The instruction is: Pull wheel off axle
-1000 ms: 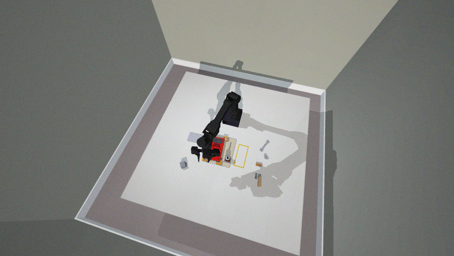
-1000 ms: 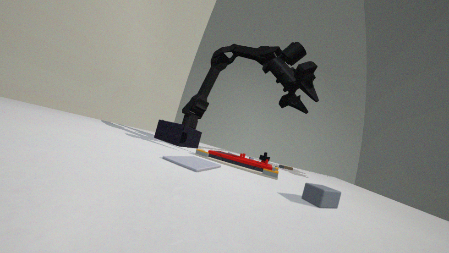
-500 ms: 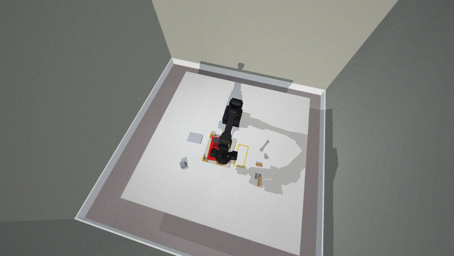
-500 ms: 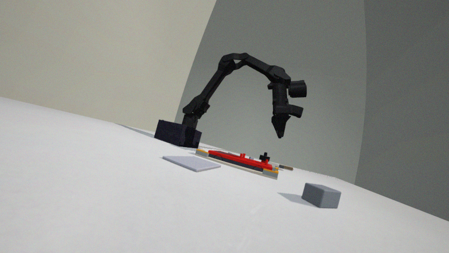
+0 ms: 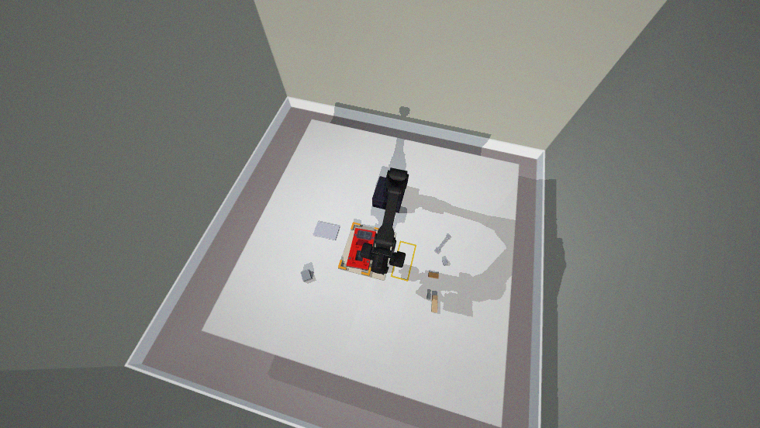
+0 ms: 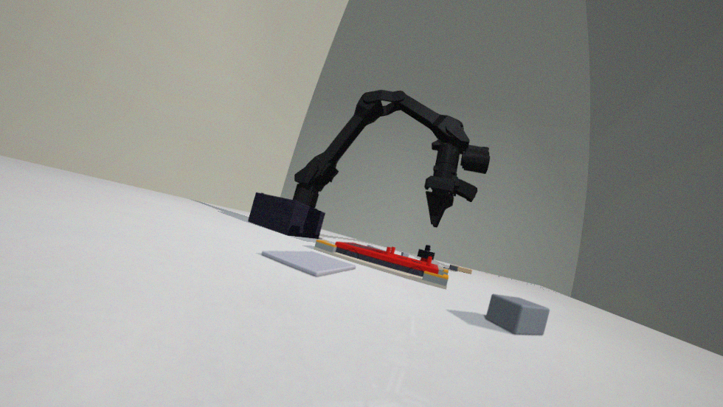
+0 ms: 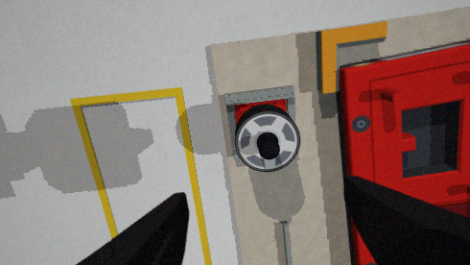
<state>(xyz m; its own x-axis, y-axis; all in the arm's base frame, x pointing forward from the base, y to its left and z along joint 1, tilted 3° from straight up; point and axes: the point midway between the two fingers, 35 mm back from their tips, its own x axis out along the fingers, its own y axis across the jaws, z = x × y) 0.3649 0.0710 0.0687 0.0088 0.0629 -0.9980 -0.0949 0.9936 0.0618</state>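
1 wheel (image 7: 268,144), 1 grey block (image 6: 517,313)
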